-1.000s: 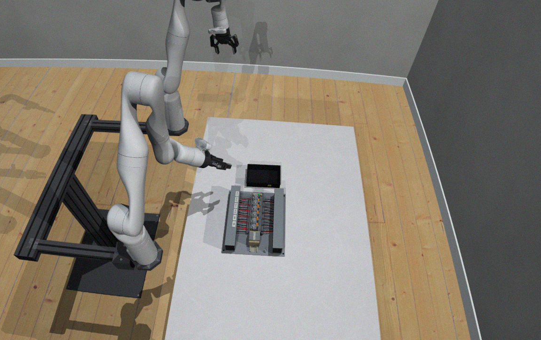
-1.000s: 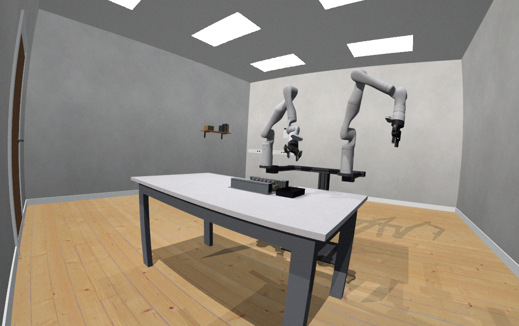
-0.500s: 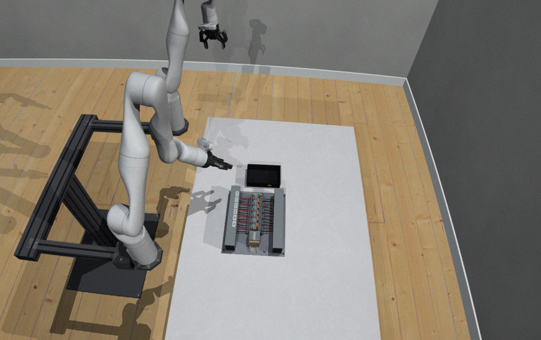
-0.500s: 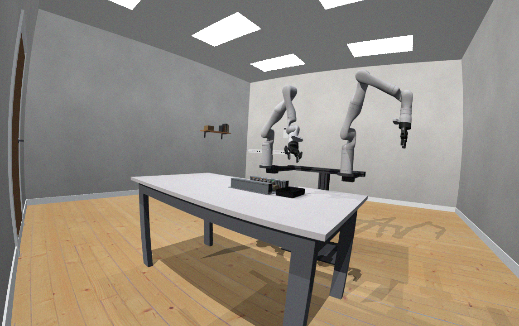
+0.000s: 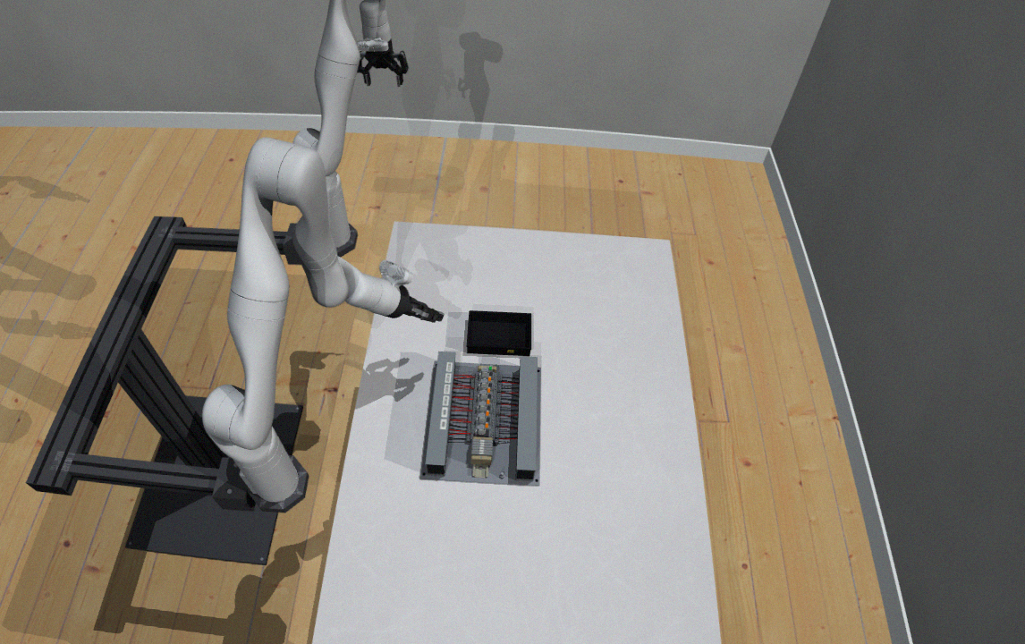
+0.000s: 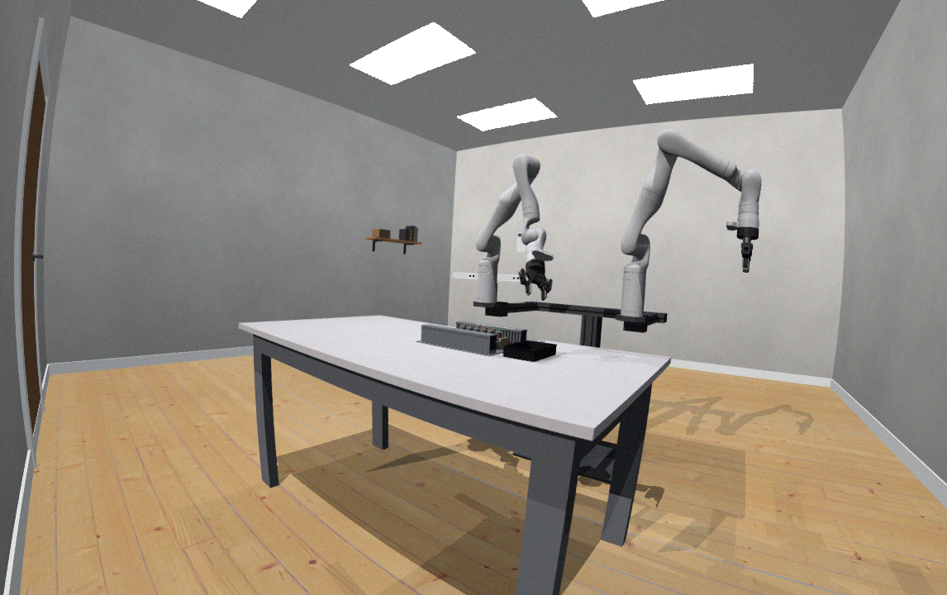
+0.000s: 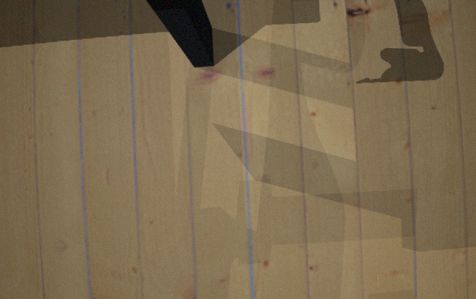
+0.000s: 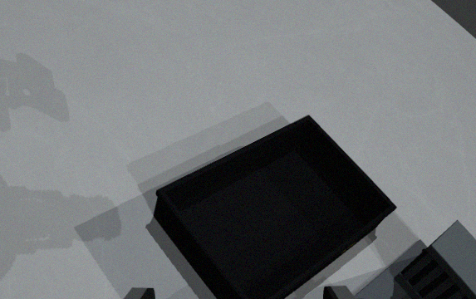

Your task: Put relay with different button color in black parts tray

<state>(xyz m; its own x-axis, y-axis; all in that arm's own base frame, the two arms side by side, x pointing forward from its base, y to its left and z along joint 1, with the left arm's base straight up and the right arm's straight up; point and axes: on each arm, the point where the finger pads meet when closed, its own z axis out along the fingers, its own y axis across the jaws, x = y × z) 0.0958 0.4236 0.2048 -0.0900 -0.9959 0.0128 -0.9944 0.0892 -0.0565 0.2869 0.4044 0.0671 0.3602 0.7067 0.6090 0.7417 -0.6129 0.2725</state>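
Note:
The relay panel [image 5: 460, 474] [image 6: 459, 339] lies flat on the table. Its row of relays shows five orange buttons and one green button [image 5: 490, 368], at the end nearest the tray. All relays look seated, though they are small here. The black parts tray [image 5: 488, 351] [image 6: 529, 354] [image 8: 188, 237] stands just beyond that end, with no relay visible inside. My right gripper [image 5: 441, 317] [image 6: 536, 293] [image 8: 238, 293] is partly open and empty, above the table beside the tray. My left gripper [image 5: 383, 81] [image 6: 746, 268] is wide open and empty, high up and away from the table.
Grey wire ducts [image 5: 528, 416] [image 8: 463, 245] stand along both long sides of the relay row, with red and black wires between. The white table [image 5: 612, 521] [image 6: 359, 354] extends around panel and tray. The left wrist view shows only wooden floor [image 7: 117, 187], shadows and a dark leg.

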